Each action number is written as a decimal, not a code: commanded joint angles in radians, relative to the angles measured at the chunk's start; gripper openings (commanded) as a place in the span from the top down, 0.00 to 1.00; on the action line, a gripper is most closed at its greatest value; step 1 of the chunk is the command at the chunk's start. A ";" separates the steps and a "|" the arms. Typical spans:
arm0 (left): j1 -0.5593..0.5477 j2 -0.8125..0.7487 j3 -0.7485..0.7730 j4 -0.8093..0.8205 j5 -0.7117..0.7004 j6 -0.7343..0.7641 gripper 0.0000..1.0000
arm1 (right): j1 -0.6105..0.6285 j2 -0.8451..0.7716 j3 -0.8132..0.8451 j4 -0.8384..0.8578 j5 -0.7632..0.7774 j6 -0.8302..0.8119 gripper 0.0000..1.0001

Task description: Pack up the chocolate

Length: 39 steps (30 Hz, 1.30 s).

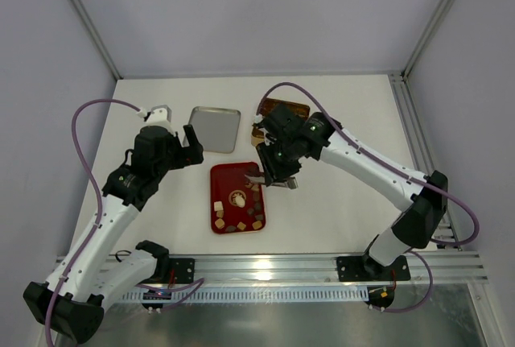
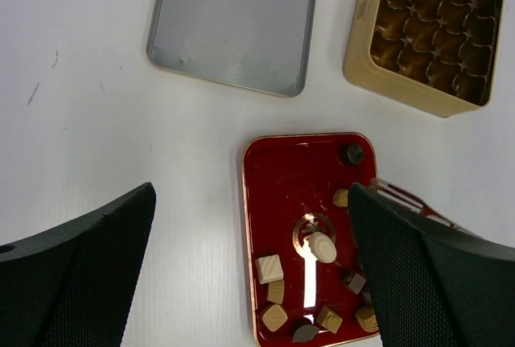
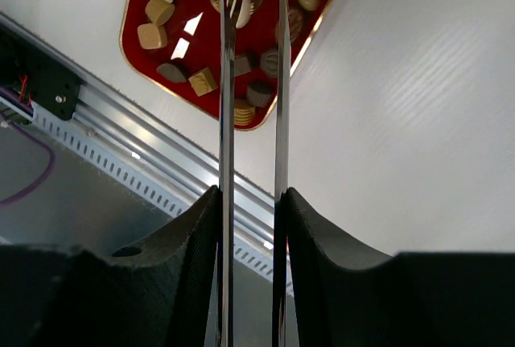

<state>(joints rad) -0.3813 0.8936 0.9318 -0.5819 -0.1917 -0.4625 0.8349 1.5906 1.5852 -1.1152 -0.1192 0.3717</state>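
On the white table (image 1: pixel 185 210), between two robot arms, a red tray (image 1: pixel 228 176) holds the chocolate (image 2: pixel 269 268): small dark and tan pieces gathered mostly at its near end, with one larger whitish piece (image 2: pixel 322 246) near its middle. The right hand (image 1: pixel 278 168) pinches a pair of metal tongs (image 3: pixel 226 105), whose tips point down over the tray's far right part, well short of the whitish piece. The tray's long side runs from near to far, and the gold tin (image 2: pixel 360 49), its cups looking empty, lies just beyond the far right corner, partly under the right arm. The left hand (image 1: pixel 189 144) hovers spread wide and empty off the tray's far left corner, so the right hand is nearer.
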 commanded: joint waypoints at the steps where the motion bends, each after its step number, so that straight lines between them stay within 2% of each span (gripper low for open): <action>1: 0.001 -0.010 0.024 0.004 -0.037 0.002 0.00 | 0.075 -0.031 0.002 0.074 -0.026 0.050 0.61; 8: 0.002 -0.004 0.029 -0.004 -0.060 0.001 0.00 | 0.185 0.055 0.045 0.117 -0.045 0.070 0.58; 13: 0.002 -0.005 0.025 -0.009 -0.064 0.002 0.00 | 0.216 0.121 0.081 0.121 -0.046 0.075 0.58; 39: 0.002 -0.005 0.027 -0.009 -0.058 0.002 0.00 | 0.240 0.201 0.093 0.104 0.000 0.076 0.57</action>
<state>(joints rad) -0.3813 0.8940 0.9318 -0.6033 -0.2356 -0.4625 1.0679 1.7916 1.6588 -1.0248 -0.1398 0.4351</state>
